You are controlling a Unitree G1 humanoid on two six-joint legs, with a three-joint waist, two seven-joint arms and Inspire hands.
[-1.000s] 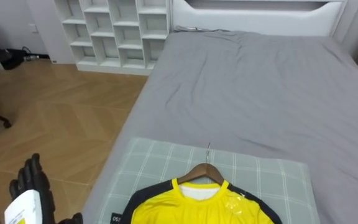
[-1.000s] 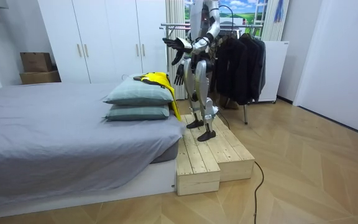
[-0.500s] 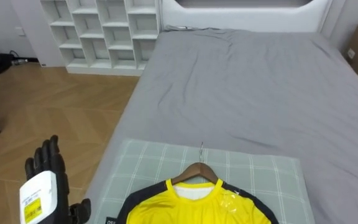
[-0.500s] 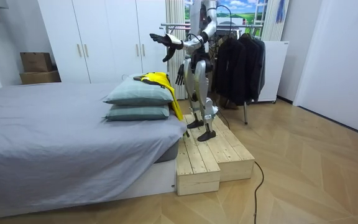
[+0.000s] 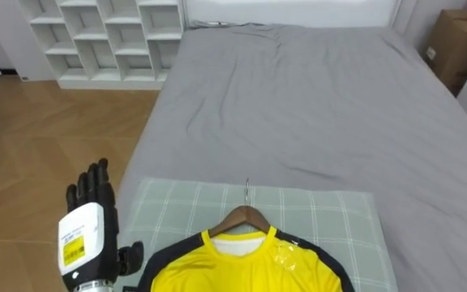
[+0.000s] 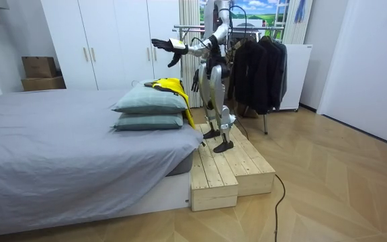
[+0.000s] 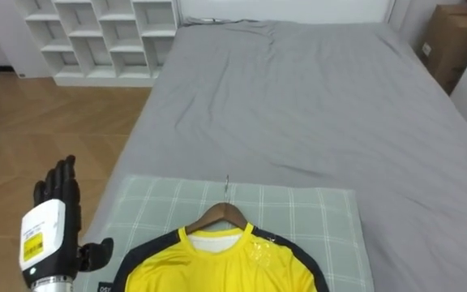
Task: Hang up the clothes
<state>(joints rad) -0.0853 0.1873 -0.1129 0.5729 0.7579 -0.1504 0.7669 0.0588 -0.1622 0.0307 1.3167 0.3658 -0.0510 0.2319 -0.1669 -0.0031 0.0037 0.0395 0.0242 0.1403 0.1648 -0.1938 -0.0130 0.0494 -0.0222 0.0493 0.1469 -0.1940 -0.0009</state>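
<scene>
Yellow shirt (image 5: 242,266) on hanger (image 5: 246,217), hook away from robot

Yellow shirt (image 5: 242,264) cut off below the chest by the lower edge, wooden hanger (image 5: 246,217) with its arms hidden inside the collar, pillow (image 5: 331,219) with its near side out of frame, right hand (image 6: 195,81) seemingly low by the hip, too small to make out.

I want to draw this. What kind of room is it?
Most likely a bedroom: there is a big grey bed with pillows, white wardrobes, and a rack of dark clothes.
</scene>
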